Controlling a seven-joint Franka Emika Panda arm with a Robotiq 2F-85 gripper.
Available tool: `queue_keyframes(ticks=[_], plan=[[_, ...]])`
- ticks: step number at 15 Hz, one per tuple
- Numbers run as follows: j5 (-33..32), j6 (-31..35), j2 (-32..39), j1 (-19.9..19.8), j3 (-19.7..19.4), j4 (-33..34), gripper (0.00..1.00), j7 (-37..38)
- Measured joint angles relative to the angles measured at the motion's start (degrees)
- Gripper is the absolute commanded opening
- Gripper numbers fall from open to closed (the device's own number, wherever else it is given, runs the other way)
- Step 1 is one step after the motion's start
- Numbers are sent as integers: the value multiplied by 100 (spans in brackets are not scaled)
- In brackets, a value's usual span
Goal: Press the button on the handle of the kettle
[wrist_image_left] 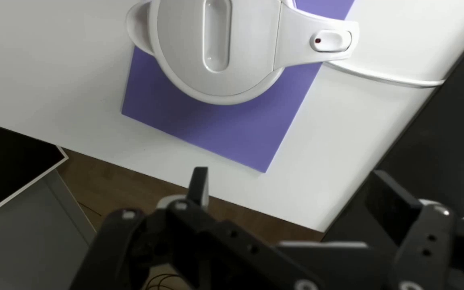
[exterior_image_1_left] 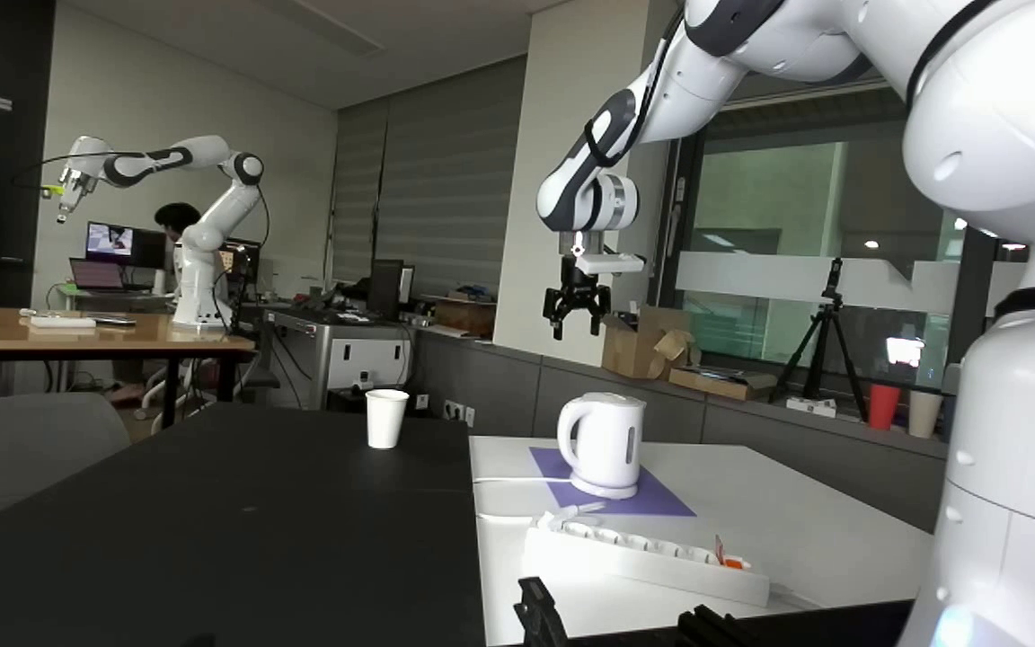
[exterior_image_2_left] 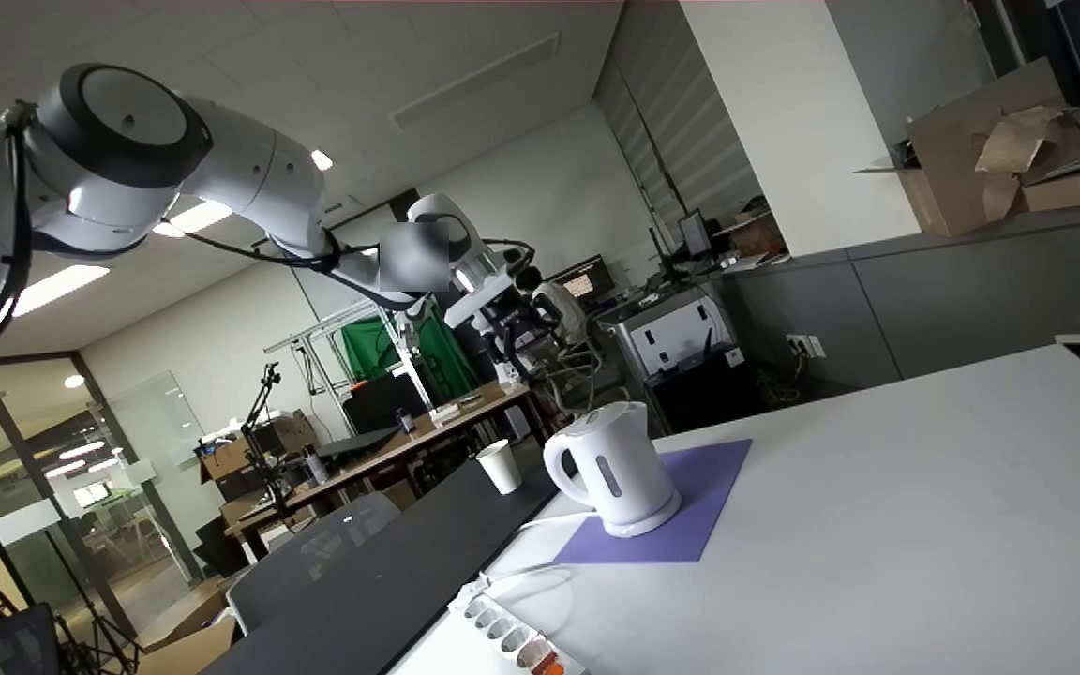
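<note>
A white kettle stands upright on a purple mat on the white table; it shows in both exterior views [exterior_image_1_left: 612,445] [exterior_image_2_left: 617,473] and from above in the wrist view [wrist_image_left: 248,44]. Its handle [wrist_image_left: 296,42] points right in the wrist view. A white oval button [wrist_image_left: 332,41] with a small red mark lies on top of the handle; it is too small to make out in the exterior views. My gripper [exterior_image_1_left: 577,328] is in the air well above the kettle, pointing down, touching nothing. In the wrist view the fingers [wrist_image_left: 296,191] are wide apart with nothing between them.
The purple mat [wrist_image_left: 216,133] lies under the kettle. A white power strip [exterior_image_1_left: 643,571] with an orange-red switch lies on the white table [exterior_image_1_left: 805,521]. A white cord [wrist_image_left: 389,78] runs from the kettle. A white paper cup [exterior_image_1_left: 385,418] stands on the adjoining black table [exterior_image_1_left: 248,539].
</note>
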Motion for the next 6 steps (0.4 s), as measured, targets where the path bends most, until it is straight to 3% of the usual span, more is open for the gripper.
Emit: queue_keyframes(ticks=[6], plan=[[1,4,24,1,7,-1,100,5]])
